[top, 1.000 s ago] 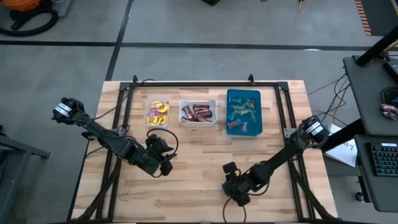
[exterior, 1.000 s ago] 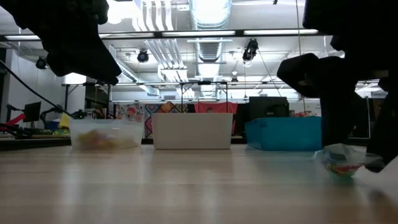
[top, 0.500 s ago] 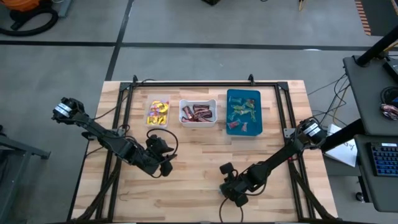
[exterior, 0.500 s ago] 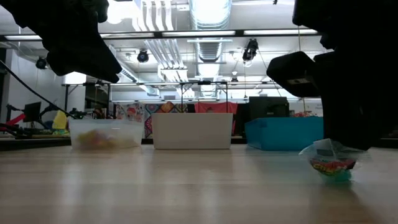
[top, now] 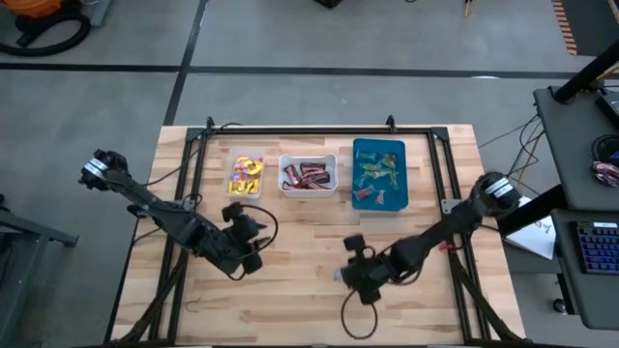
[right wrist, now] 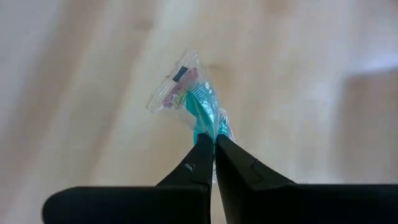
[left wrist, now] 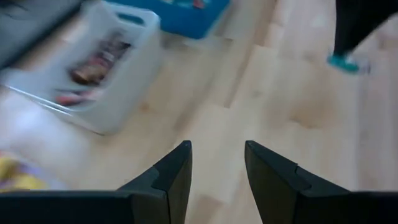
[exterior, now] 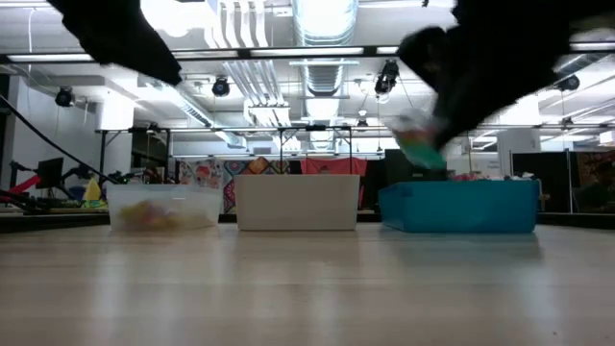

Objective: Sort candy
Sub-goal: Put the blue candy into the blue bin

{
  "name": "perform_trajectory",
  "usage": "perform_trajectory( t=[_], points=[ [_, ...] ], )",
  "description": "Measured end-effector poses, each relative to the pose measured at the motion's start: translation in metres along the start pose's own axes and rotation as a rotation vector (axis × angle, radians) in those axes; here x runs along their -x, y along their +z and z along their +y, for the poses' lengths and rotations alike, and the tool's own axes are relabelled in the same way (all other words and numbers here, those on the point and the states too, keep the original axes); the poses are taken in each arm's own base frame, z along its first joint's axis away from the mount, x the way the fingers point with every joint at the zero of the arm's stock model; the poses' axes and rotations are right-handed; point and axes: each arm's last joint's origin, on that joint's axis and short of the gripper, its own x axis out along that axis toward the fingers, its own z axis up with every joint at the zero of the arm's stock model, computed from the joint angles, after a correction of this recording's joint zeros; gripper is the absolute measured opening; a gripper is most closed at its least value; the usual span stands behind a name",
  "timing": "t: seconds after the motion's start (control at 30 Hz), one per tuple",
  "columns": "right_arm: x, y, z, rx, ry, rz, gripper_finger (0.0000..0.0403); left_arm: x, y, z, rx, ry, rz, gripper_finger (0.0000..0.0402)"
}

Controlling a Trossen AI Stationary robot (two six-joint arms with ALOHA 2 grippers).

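Lifted off the table now, the right gripper [right wrist: 213, 146] pinches a teal candy [right wrist: 198, 106]; left fingers [left wrist: 171, 171] spread.

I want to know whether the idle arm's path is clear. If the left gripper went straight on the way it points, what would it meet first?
Probably bare table; the left gripper, jaws apart, aims between the white bin and the right gripper's teal candy. Depth unclear.

Grey concrete floor [top: 290, 87] surrounds the wooden table [top: 290, 290], with dark seams running across at twelve o'clock. At three o'clock stands a dark desk [top: 580, 145] carrying a keyboard [top: 598, 246]. At eleven o'clock lies an orange-and-black object [top: 44, 19]. Seen level across the table, the room shows silver ceiling ducts [exterior: 322, 19], strip lights [exterior: 432, 50] and colourful panels [exterior: 207, 175] at the far wall.
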Motion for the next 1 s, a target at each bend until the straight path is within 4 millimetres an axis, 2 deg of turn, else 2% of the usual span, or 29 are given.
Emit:
perform_trajectory(
  t=[0.1,0.23,0.37,0.53,0.73,0.87,1.0],
  points=[
    [0.019,0.002,-0.024,-0.046,-0.133,-0.014,0.0009,0.015,0.009,0.004,-0.081,0.087,-0.002,0.0132],
    [0.044,-0.004,-0.066,-0.148,-0.314,0.026,0.0009,0.033,0.014,0.012,-0.163,0.180,-0.009,0.0132],
    [0.068,-0.021,-0.116,-0.314,-0.439,0.097,0.0009,0.043,0.014,0.024,-0.189,0.218,-0.022,0.0132],
    [0.088,-0.055,-0.170,-0.494,-0.546,0.173,0.0009,0.054,0.006,0.046,-0.174,0.210,-0.049,0.0132],
    [0.098,-0.097,-0.212,-0.648,-0.577,0.237,0.0009,0.060,-0.013,0.074,-0.077,0.150,-0.121,0.0132],
    [0.095,-0.121,-0.231,-0.736,-0.622,0.287,0.0009,0.057,-0.023,0.081,-0.026,0.056,-0.224,0.0132],
    [0.086,-0.136,-0.246,-0.803,-0.638,0.303,0.0010,0.056,-0.029,0.084,-0.043,-0.043,-0.313,0.0132]
  ],
)
